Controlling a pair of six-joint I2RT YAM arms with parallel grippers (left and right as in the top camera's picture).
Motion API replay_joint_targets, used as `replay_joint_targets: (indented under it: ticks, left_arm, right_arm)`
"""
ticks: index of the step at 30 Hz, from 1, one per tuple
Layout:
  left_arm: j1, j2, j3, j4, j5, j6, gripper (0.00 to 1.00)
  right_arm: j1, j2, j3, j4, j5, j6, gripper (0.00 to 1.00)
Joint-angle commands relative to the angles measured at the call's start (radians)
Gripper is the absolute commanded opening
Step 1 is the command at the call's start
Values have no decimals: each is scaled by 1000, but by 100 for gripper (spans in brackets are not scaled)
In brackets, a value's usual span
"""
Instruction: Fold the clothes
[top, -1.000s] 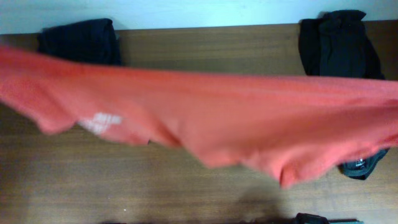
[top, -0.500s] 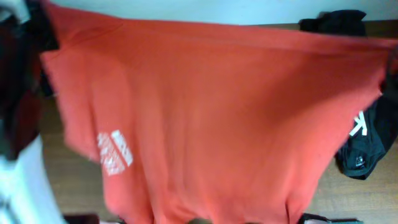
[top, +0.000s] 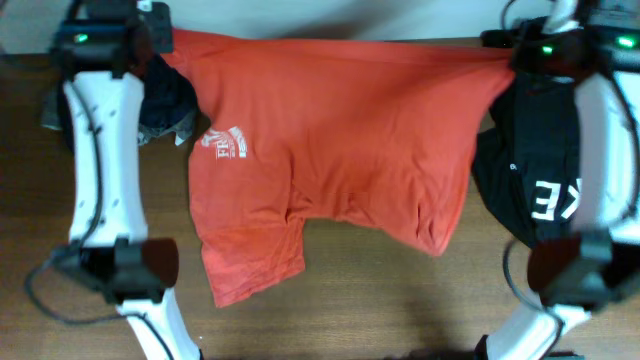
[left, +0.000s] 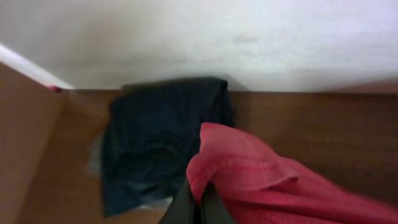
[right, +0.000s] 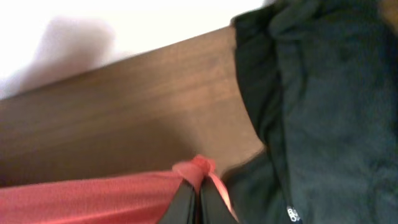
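— Is the red-orange T-shirt (top: 340, 150) settling at last?

— It is; a second ago it was swinging through the air as a blurred band, then billowing wide up toward the overhead camera; now it is held spread above the surface (top: 400, 310), its far edge pulled into a taut line along the back.

— And the arms, are they letting go?

— Not that I am seeing; the left end effector (left: 198, 208) is pinched together on a bunched corner of the cloth, just beside the dark navy pile (left: 161, 143); the right end effector (right: 199, 199) is clamped on the other corner, a little red nub poking out above its tips, right beside the black garment (top: 545, 170).

— So the fling is working?

— Mostly, I am thinking; the white logo (top: 225, 145) is facing up and the body is hanging fairly open; but the near edge is sitting uneven, one flap trailing toward the front at the left and wrinkles gathering in the middle; smoothing is probably coming before any fold.
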Motion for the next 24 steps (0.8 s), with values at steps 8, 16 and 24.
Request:
replay_joint_targets:
  ticks: [8, 16, 24]
  left_arm:
    - [15, 286, 5, 202, 2, -17, 1]
    - [15, 317, 6, 253, 12, -17, 1]
    - [4, 312, 16, 145, 12, -17, 1]
  right_arm:
    - [26, 291, 1, 268, 44, -8, 4]
    - [24, 302, 1, 277, 43, -8, 4]
    - [21, 267, 2, 133, -12, 8, 4]
